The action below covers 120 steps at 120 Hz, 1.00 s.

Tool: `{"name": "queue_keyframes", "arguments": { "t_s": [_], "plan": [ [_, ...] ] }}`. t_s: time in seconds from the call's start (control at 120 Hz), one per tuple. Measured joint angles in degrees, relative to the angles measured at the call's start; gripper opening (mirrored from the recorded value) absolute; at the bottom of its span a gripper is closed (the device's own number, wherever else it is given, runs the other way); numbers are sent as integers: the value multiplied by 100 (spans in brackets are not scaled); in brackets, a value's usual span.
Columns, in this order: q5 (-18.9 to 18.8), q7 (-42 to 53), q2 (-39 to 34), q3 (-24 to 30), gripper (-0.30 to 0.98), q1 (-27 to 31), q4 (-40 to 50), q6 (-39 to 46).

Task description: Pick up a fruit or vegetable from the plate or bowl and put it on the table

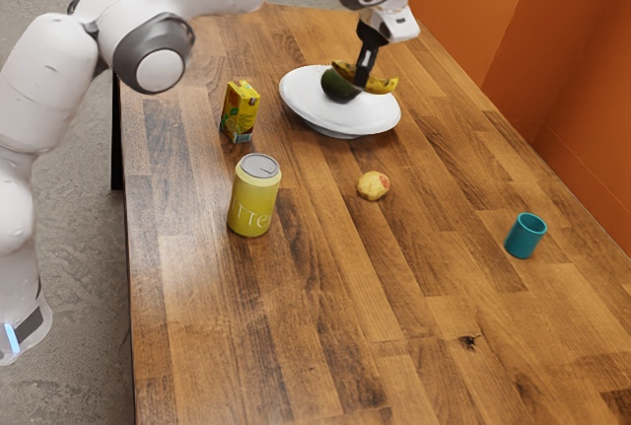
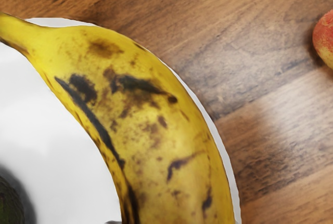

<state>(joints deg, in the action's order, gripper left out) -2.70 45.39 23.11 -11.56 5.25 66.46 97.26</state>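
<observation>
The place looks like a home's kitchen or dining corner, though which room it is cannot be told. Around the exterior view's centre, an orange wall (image 1: pixel 577 80) rises at two o'clock and a grey, mottled floor (image 1: pixel 84 277) shows at eight. The plank-wood counter (image 1: pixel 325 326) carries household fare: a white dish (image 1: pixel 320 116) with a banana (image 2: pixel 171 146) at twelve, a drink can (image 1: pixel 252 203) at nine, a teal cup (image 1: pixel 524 240) past three.
</observation>
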Motion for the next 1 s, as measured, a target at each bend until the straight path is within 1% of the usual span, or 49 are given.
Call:
{"name": "queue_keyframes", "arguments": {
  "t_s": [0.042,0.075,0.15,0.217,0.325,0.45,0.633,0.667,0.733,0.8,0.892,1.0],
  "plan": [
    [-6,-70,-36,60,19,-162,0,-88],
    [-13,-129,-53,211,18,-238,-3,-146],
    [-39,-278,-47,574,18,-314,-111,-231],
    [-55,-417,-13,715,18,-409,-206,-184],
    [-63,-633,121,754,18,-500,-231,80],
    [-72,-850,331,710,18,-448,-242,391],
    [-73,-1096,639,714,18,-438,-226,1078],
    [-73,-1131,659,712,22,-438,-212,1190],
    [-68,-1193,673,709,40,-438,-198,1354],
    [-63,-1251,669,708,51,-438,-194,1470],
    [-57,-1322,652,702,59,-431,-193,1575],
    [-64,-1399,641,692,64,-431,-195,1646]
  ]
}}
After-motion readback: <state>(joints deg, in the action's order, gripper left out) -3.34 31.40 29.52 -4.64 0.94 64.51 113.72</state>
